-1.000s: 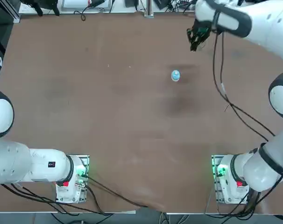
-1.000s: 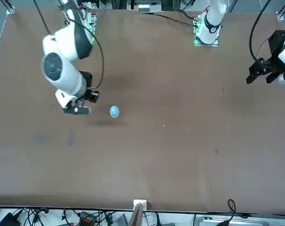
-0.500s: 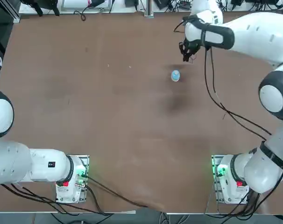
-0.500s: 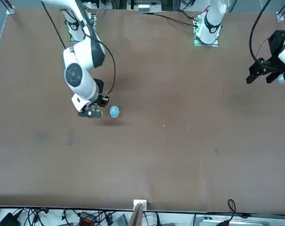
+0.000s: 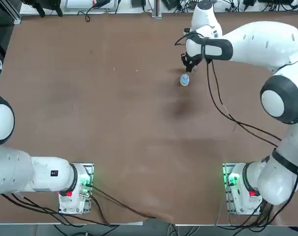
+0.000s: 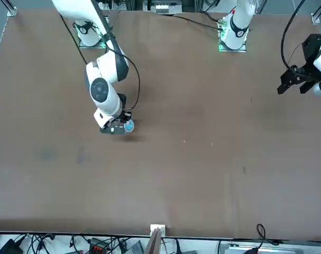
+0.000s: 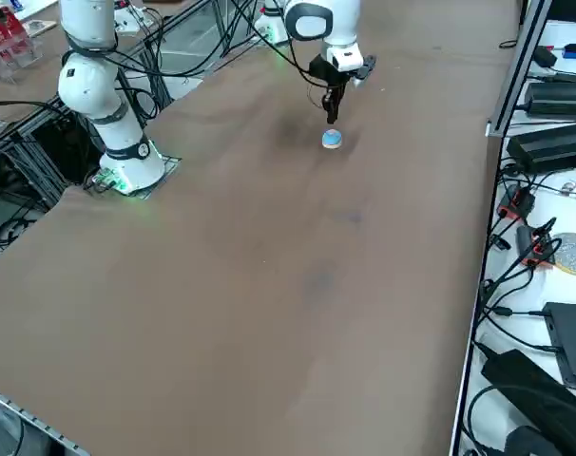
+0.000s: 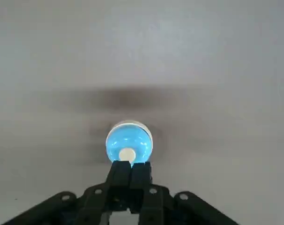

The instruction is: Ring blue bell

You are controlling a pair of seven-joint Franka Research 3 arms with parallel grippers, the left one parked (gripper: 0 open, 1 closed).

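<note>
The blue bell (image 5: pixel 184 80) (image 6: pixel 129 126) (image 7: pixel 333 140) is a tiny light-blue dome with a pale centre knob (image 8: pixel 127 154), standing alone on the brown table toward its far side. My right gripper (image 5: pixel 187 68) (image 6: pixel 118 129) (image 7: pixel 332 116) (image 8: pixel 129 168) hangs just above and beside it, the two black fingers pressed together and shut on nothing. In the right wrist view the fingertips sit right at the bell's near rim, short of the knob. I cannot tell whether they touch the bell.
The brown table (image 5: pixel 114 123) stretches wide around the bell. Cables and equipment line the far edge (image 5: pixel 139 7), and the right arm's black cable (image 5: pixel 223 103) trails over the table toward its base.
My right gripper has travelled a short way leftward and down to the bell, ending right over it. The bell has stayed put, and the fingers have stayed shut.
</note>
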